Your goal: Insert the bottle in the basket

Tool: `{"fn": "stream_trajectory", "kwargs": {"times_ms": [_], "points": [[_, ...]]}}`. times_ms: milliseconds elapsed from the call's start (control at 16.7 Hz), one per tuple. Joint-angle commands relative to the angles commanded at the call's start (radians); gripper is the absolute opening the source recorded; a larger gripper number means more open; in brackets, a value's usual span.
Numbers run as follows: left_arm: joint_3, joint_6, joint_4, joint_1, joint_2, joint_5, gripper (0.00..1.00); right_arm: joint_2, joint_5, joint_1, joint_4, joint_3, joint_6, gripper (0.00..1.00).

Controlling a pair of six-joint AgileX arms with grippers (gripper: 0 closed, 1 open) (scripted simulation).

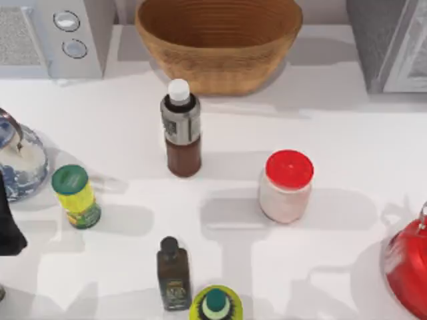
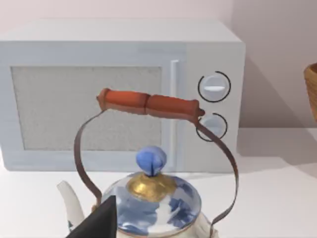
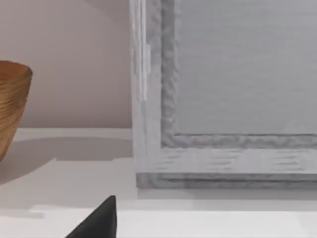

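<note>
The bottle (image 1: 181, 130) stands upright near the table's middle, with a white cap, a silver-grey band and a reddish-brown lower body. Just behind it, the wide tan wicker basket (image 1: 220, 40) sits at the back centre; its edge also appears in the left wrist view (image 2: 312, 89) and the right wrist view (image 3: 12, 104). Nothing touches the bottle. My left gripper (image 2: 99, 223) hangs at the table's left edge over a blue-and-white teapot (image 2: 153, 203). A dark tip of my right gripper (image 3: 99, 220) faces a grey appliance, far from the bottle.
A microwave (image 1: 53, 33) stands at the back left and a grey appliance (image 1: 393, 40) at the back right. On the table are a red-lidded jar (image 1: 287, 187), a yellow-green jar (image 1: 77, 197), a dark olive bottle (image 1: 173, 273), a teal-capped container (image 1: 215, 305) and a red kettle (image 1: 407, 267).
</note>
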Motion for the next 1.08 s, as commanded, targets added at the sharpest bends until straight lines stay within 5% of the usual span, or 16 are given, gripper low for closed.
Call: {"fn": "stream_trajectory", "kwargs": {"times_ms": [480,1080], "points": [[0.077,0.020,0.181,-0.043,0.225,0.085,1.00,0.000,0.000,0.000,0.000,0.000,0.000,1.00],[0.331,0.079,0.779,-0.187,1.274,0.371,1.00,0.000,0.000,0.000,0.000,0.000,0.000,1.00]]}}
